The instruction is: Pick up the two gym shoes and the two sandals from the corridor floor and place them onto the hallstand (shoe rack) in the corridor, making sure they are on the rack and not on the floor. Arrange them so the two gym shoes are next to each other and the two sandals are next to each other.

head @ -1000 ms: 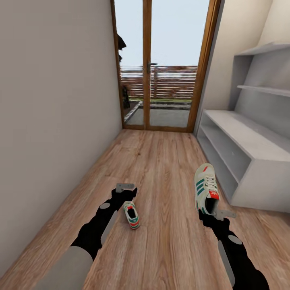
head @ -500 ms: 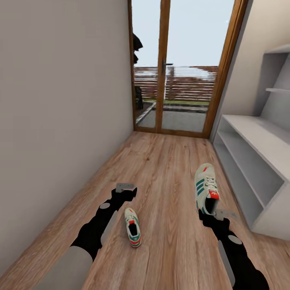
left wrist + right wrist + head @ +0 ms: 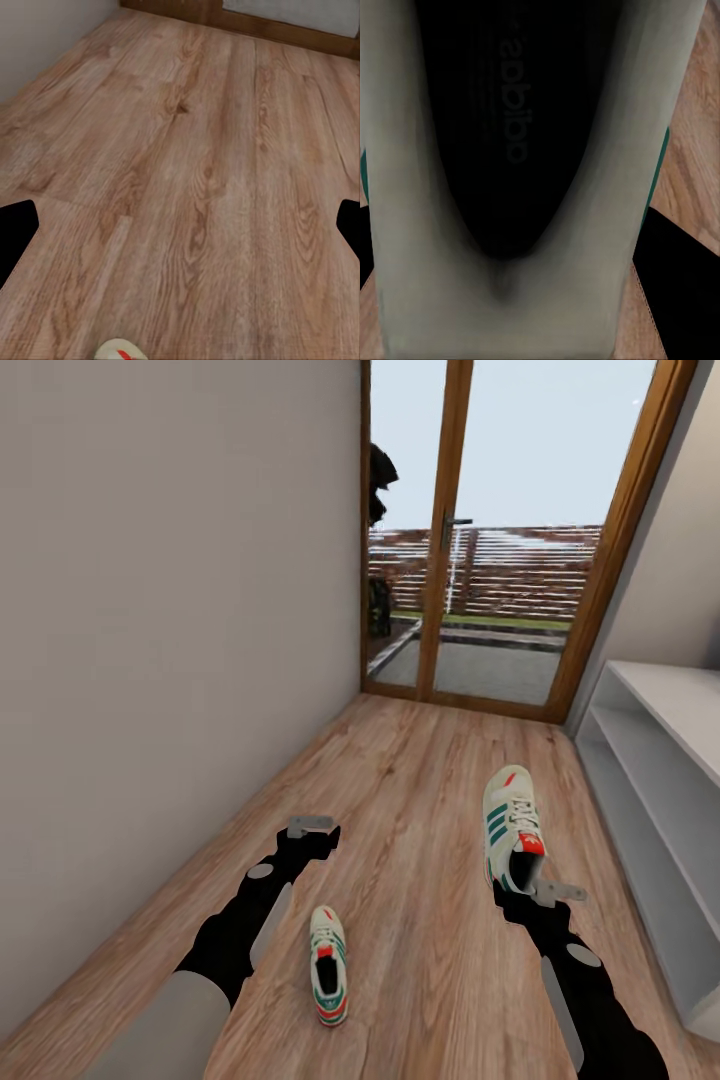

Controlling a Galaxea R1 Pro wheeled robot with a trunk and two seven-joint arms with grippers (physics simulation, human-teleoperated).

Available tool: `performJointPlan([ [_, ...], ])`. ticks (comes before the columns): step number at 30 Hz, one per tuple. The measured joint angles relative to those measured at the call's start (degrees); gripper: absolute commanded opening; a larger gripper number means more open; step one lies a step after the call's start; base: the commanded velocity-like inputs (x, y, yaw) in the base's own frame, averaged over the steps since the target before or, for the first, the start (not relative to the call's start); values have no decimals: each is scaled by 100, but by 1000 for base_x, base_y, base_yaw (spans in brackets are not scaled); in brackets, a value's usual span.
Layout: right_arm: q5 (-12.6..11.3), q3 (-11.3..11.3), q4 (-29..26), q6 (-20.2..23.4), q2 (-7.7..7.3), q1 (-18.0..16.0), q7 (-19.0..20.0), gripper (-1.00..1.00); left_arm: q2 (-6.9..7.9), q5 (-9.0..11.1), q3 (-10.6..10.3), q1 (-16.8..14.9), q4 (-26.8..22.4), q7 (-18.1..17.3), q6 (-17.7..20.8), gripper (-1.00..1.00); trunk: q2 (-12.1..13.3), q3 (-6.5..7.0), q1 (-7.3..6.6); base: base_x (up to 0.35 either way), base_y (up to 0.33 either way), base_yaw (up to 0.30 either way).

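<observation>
Right hand [image 3: 521, 887] grips gym shoe [image 3: 511, 825] — aloft.

Even, bright simulator daylight.
Light enters from the glass door [image 3: 500, 560] at 1 o'clock; shadows faint, right wrist view dark and blurred.

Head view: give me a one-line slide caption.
Right gripper holds one gym shoe by its heel; the other shoe lies on the wood floor near the open left gripper.
</observation>
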Motion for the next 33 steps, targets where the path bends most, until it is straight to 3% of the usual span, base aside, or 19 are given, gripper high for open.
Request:
performJointPlan([
  [11, 0, 0, -9, 1, 1, 0, -1, -100, 0, 7, 0, 0, 0, -3, 0, 100, 0, 2, 0, 275, -258, 13],
  [19, 0, 1, -7, -1, 1, -1, -1, -100, 1, 3, 1, 5, -2, -5, -8, 100, 0, 13, 1, 222, -234, 218],
  [33, 0, -2, -15, -2, -1, 0, -1, -100, 4, -14, 6, 72, 168, 59, -157, 100, 0, 23, 3, 15, -16, 65],
])
